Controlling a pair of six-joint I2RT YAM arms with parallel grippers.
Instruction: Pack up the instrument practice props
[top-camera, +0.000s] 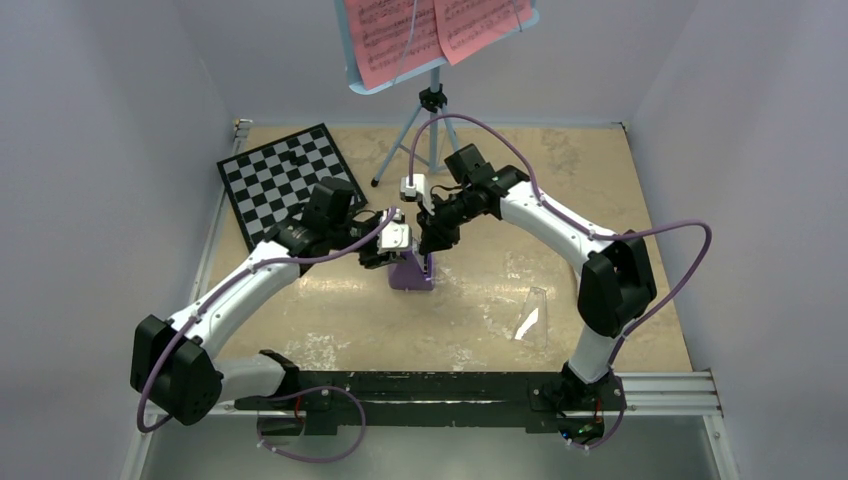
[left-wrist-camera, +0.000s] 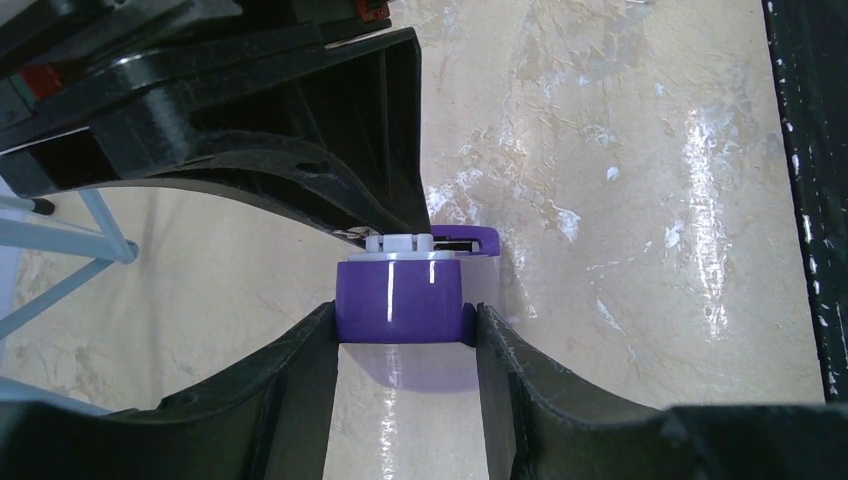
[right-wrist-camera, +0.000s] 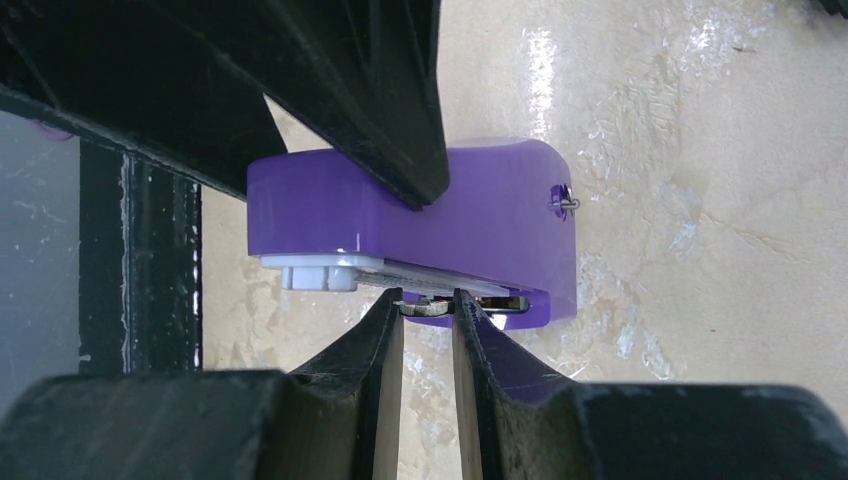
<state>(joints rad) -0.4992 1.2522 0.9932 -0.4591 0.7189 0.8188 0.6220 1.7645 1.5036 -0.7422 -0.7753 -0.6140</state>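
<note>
The small purple metronome-like wedge (top-camera: 412, 272) stands mid-table without its cover. My left gripper (top-camera: 383, 250) is shut on its purple body (left-wrist-camera: 402, 300), one finger on each side. My right gripper (top-camera: 432, 240) comes in from the other side, and its tips (right-wrist-camera: 428, 308) pinch a small grey-beige piece on the wedge's white face (right-wrist-camera: 400, 272). The clear cover (top-camera: 533, 318) lies apart on the table to the right. The light-blue music stand (top-camera: 432, 105) with pink pages (top-camera: 400, 35) stands at the back. The white recorder-like tube is mostly hidden behind my right arm.
A black-and-white chessboard (top-camera: 285, 180) lies at the back left. The stand's tripod legs (left-wrist-camera: 70, 245) are close behind the grippers. The black rail (top-camera: 430, 390) runs along the near edge. Grey walls close in the left, right and back.
</note>
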